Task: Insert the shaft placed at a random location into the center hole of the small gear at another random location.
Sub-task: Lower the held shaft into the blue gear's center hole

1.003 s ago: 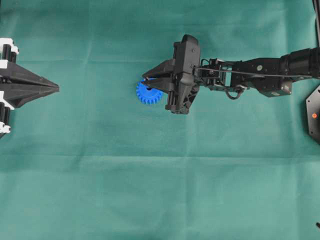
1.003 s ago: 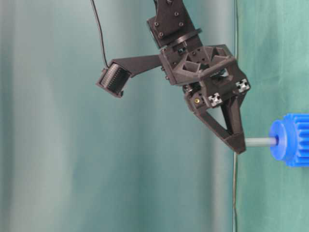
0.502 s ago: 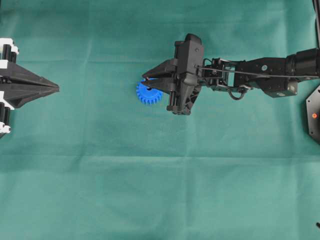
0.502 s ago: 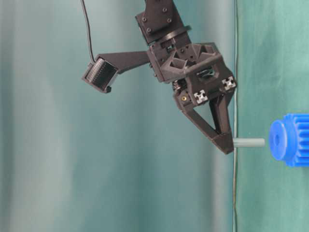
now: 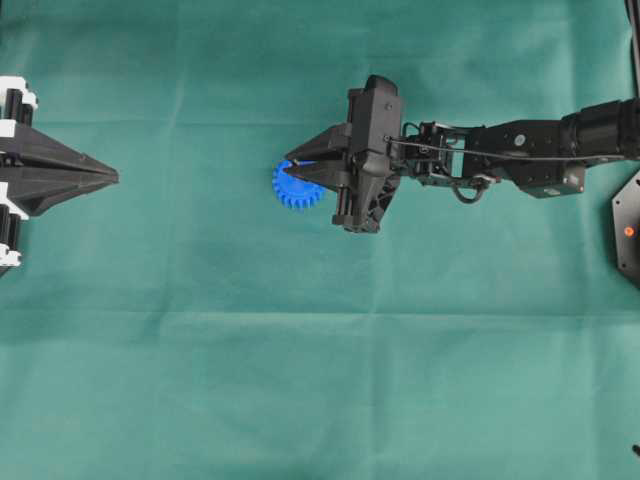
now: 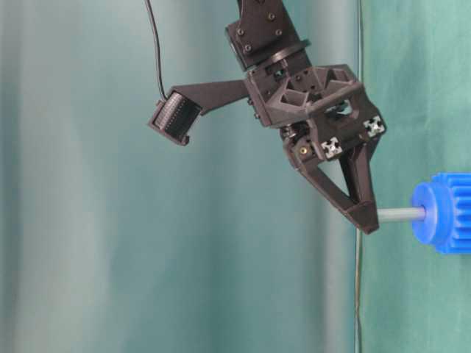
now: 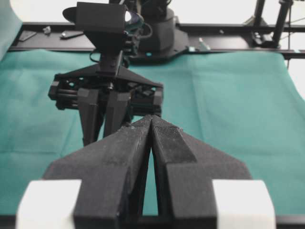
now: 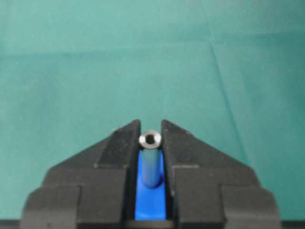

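The right gripper [image 6: 364, 217] is closed on the shaft [image 6: 401, 214] at its upper end, so the free end can enter the center hole of the small gear [image 5: 296, 187]. The gear lies near the middle of the green cloth [image 5: 300, 380]. The left gripper [image 5: 105, 177] waits closed and empty at the left edge.

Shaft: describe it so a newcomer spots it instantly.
Start at the green cloth and find the blue gear near its middle. The shaft is the thin grey pin between the gear's hub and the right gripper clamping it, the only metal piece there.
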